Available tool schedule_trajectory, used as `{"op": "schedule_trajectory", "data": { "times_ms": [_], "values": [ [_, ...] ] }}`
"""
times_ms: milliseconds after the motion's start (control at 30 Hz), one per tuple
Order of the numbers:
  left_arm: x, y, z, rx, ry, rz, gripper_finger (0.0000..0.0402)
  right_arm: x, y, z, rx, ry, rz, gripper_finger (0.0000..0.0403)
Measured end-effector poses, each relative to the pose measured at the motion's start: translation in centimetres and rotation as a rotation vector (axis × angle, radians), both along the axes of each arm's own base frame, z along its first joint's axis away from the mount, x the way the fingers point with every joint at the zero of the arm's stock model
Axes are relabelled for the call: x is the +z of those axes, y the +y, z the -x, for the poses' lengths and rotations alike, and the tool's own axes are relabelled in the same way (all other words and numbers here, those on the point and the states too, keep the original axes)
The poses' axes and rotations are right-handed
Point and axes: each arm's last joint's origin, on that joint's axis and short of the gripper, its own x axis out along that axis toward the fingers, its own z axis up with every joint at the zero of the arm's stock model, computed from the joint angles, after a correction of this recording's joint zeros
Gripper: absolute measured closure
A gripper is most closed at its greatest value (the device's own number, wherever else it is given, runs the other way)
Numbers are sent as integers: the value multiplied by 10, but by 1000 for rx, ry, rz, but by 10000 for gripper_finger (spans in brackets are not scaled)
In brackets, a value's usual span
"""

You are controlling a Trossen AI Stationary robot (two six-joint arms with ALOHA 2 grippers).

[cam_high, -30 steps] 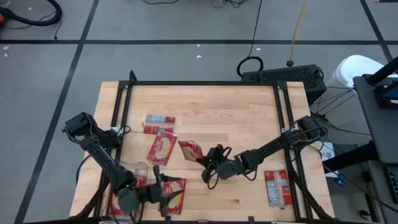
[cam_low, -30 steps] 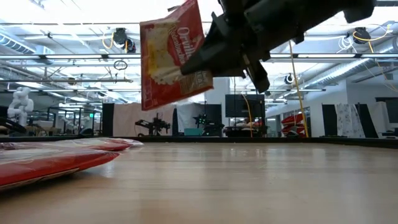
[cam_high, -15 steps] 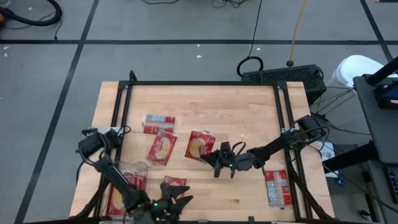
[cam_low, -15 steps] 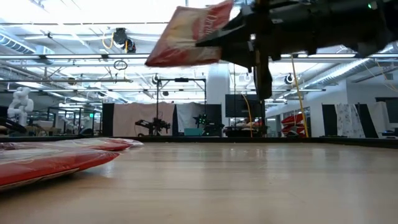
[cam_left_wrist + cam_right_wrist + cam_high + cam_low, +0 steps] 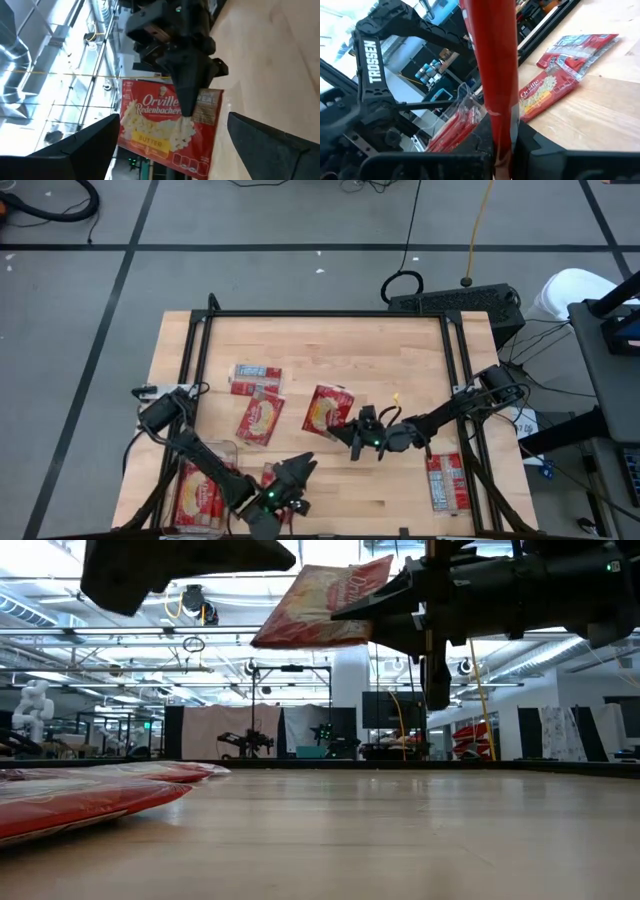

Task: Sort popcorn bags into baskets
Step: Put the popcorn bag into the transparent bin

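A pale wooden counter [image 5: 390, 370] framed by black rails stands on a grey floor, with a wide workshop seen beyond it. A red popcorn bag [image 5: 327, 409] is held clear of the counter near its middle, pinched by one edge in the right claw [image 5: 358, 431], which is clenched on it; the bag hangs almost flat, probably so that it can be handed across. The left claw [image 5: 296, 473] is raised near the front edge with its fingers spread wide and nothing between them, pointed at the held bag as if to receive it. Just beside it, at the front left corner, the clear bin [image 5: 205, 485] already holds red bags. Other bags lie flat on the counter: two [image 5: 259, 420] left of centre and one [image 5: 444, 481] near the right rail.
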Motion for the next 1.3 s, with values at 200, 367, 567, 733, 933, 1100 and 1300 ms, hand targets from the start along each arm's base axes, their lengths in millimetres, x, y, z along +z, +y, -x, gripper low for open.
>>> {"op": "schedule_trajectory", "data": {
  "times_ms": [200, 367, 567, 733, 933, 1100, 1300],
  "values": [
    [-6, 9, -4, 20, 69, -66, 32, 4, -6, -2, -20, -38, -19, 387],
    [-10, 24, -13, 62, 112, -103, 32, 9, -5, -2, -14, -87, -44, 387],
    [-11, 46, -27, 139, 139, -132, 35, 11, 4, 2, 21, -109, -55, 387],
    [-11, 57, -34, 171, 147, -137, 68, 11, 6, 2, 26, -113, -57, 387],
    [-11, 65, -39, 194, 126, -113, 154, 11, 5, 2, 22, -114, -59, 387],
    [-12, 68, -41, 186, 121, -95, 250, 11, 5, 2, 18, -113, -60, 387],
    [-12, 69, -42, 177, 120, -86, 364, 11, 4, 2, 13, -107, -58, 386]
  ]
}}
